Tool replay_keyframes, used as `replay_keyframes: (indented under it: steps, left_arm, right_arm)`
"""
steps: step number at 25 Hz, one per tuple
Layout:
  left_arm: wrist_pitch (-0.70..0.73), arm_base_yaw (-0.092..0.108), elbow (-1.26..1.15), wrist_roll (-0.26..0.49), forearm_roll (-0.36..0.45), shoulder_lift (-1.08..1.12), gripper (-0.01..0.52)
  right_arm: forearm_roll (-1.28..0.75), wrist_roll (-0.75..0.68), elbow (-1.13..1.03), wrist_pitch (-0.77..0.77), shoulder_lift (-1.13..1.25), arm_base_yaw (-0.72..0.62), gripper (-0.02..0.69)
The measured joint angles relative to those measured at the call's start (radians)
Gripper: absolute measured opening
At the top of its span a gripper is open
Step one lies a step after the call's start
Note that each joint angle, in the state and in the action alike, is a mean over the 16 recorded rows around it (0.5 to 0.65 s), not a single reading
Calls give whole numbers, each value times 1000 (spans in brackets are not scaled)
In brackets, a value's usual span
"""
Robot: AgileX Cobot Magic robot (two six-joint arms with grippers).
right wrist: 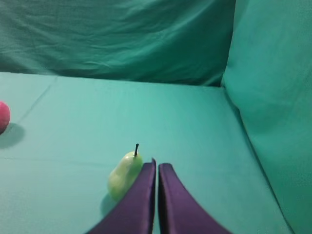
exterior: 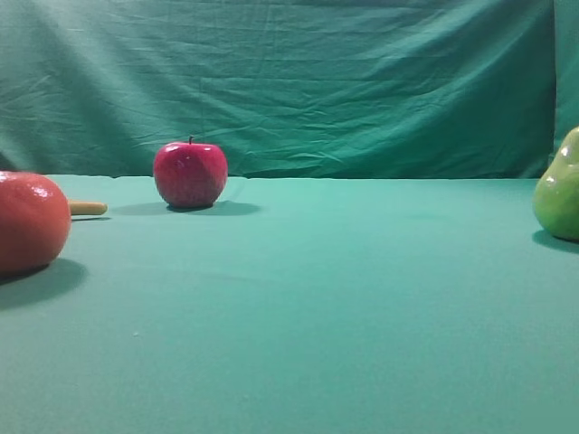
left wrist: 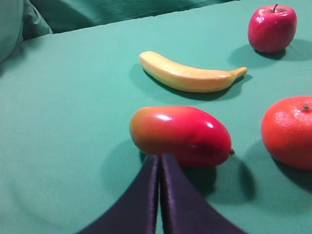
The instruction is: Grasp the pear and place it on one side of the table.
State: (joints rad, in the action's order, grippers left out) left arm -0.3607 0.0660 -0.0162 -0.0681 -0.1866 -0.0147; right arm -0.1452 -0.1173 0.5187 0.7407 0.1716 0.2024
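The pear [right wrist: 125,174] stands upright just ahead-left of the right gripper [right wrist: 157,168], whose fingers are pressed together, holding nothing

Left end effector [left wrist: 160,158], right end effector [right wrist: 157,165]: dark purple, curved, tapering.

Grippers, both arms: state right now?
Left gripper: shut, empty, tips just short of the mango.
Right gripper: shut, empty, the pear standing free just left of its fingers.

Bare table [exterior: 344,298] between apple [exterior: 190,174] and pear [exterior: 559,190]; nothing blocks
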Motion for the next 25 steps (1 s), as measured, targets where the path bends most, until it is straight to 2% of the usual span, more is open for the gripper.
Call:
replay_keyframes:
  steps: [10,16,25]
  left_arm:
    - [0,0,0,0,0,0,0]
    - [0,0,0,0,0,0,0]
    - [0,0,0,0,0,0,0]
  right_arm:
    - [-76,-42,-411,-287,-166,-35,0]
    - [-82,-75,-518,-330,-183,-76,0]
    - [-80,-89,-540,-338,-183,-109,0]
